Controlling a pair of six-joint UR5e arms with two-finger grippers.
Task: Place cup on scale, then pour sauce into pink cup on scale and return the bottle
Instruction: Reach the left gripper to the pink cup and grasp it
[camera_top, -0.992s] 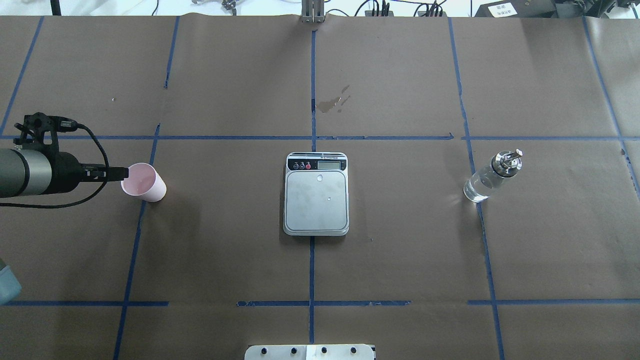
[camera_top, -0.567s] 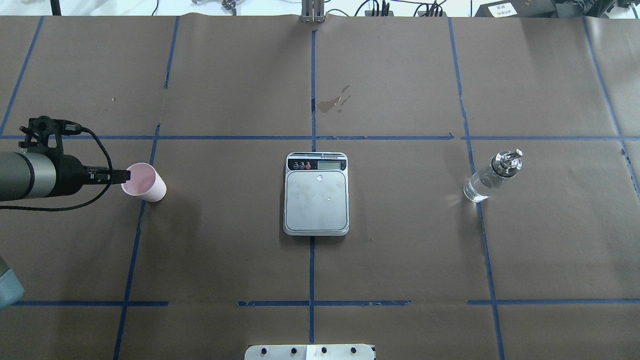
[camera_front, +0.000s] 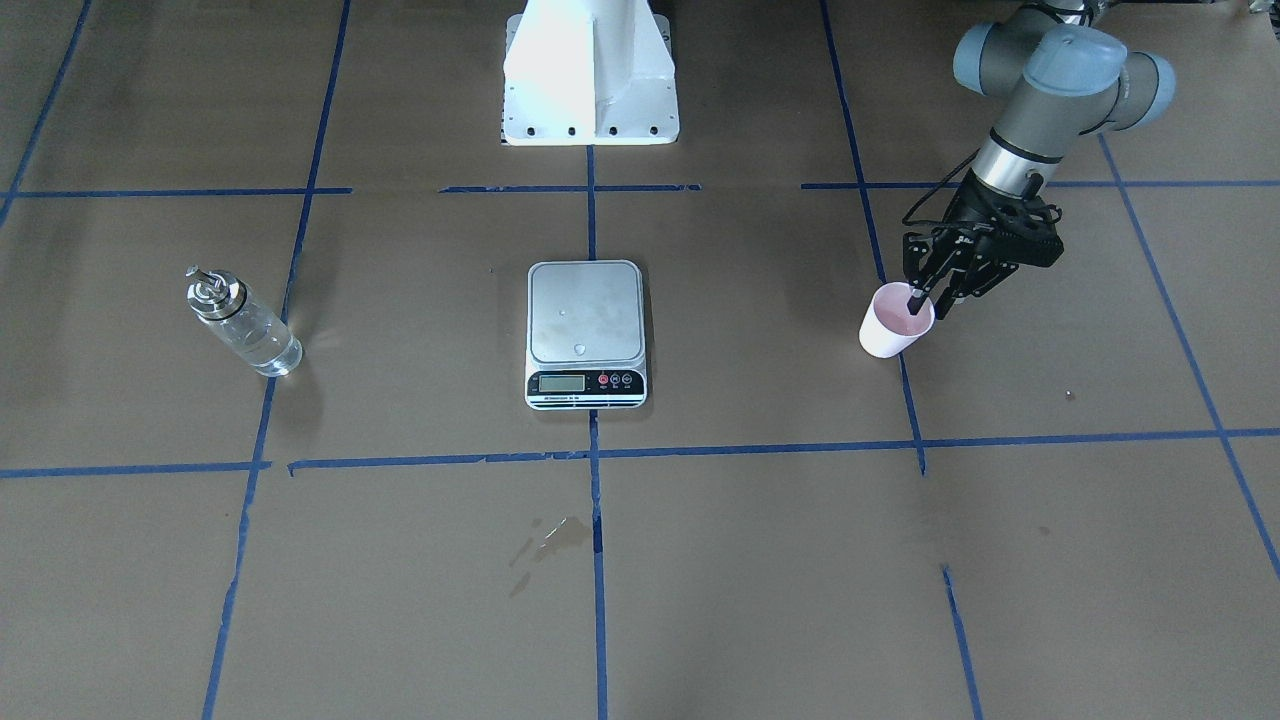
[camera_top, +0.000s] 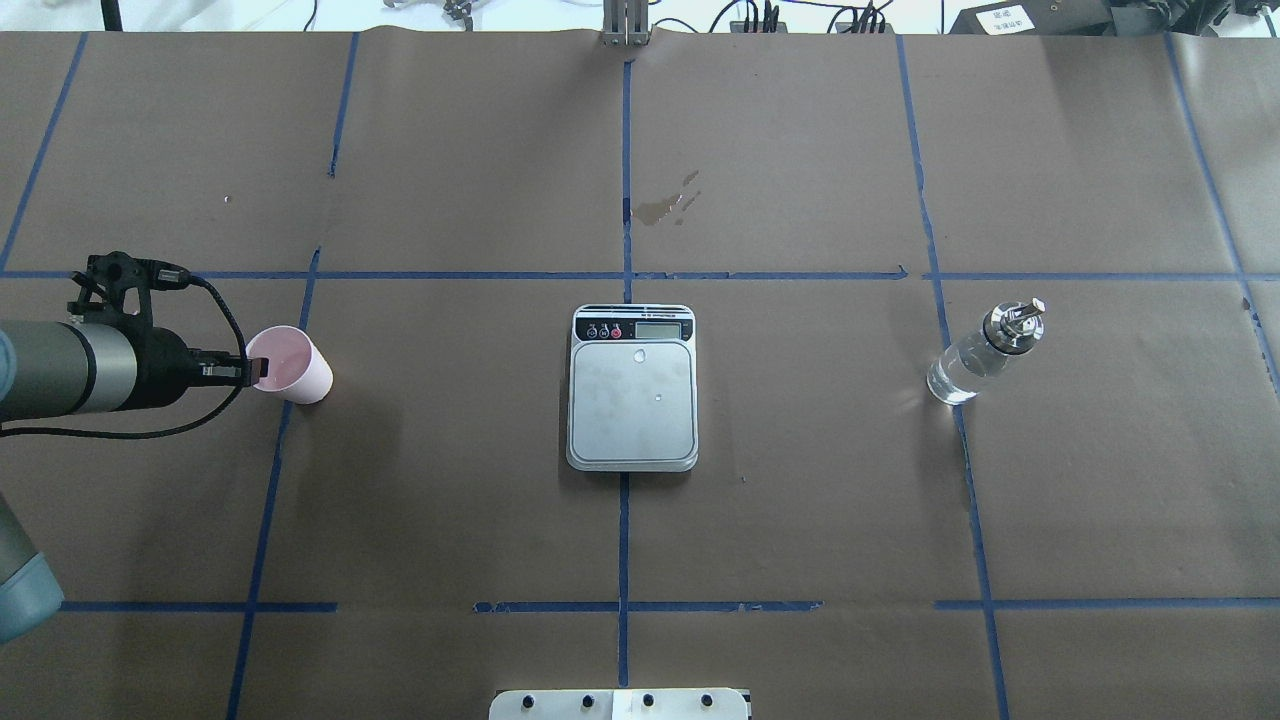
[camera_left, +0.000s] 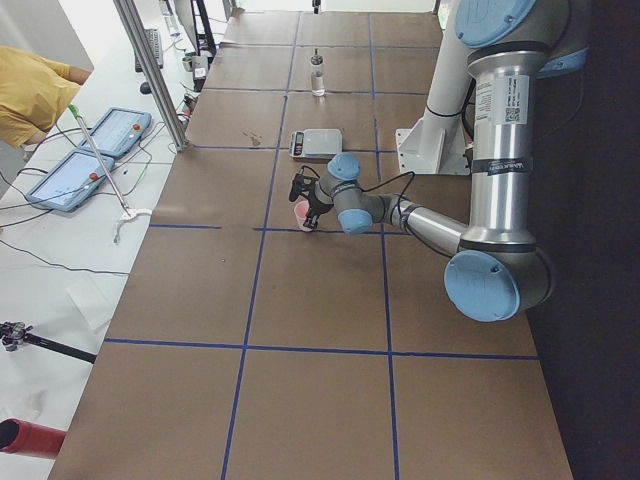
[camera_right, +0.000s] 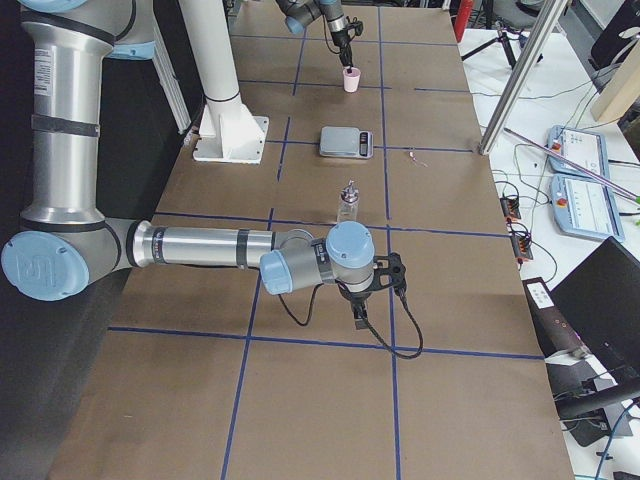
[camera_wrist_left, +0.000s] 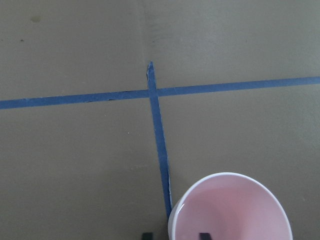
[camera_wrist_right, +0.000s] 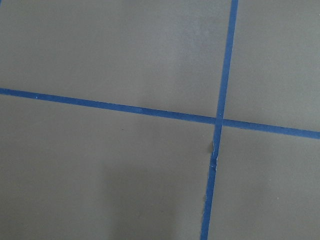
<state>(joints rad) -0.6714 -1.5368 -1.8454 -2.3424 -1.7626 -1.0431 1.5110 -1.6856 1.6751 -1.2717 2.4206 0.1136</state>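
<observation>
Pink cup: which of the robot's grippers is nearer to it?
Left. The left gripper straddles the cup at its rim, one finger inside. The right gripper hangs far off, beyond the bottle, at the table's other end.

Pink cup (camera_top: 290, 365) upright at robot's left, steel scale (camera_top: 632, 400) centred, bottle (camera_top: 985, 352) of clear sauce (camera_top: 955, 378) upright at right

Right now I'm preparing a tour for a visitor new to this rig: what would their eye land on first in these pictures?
Most likely the pink cup at the left of the overhead view, with the left gripper straddling its rim, one finger inside and one outside. Next come the steel scale in the middle and the clear glass bottle standing alone far to the right.
</observation>
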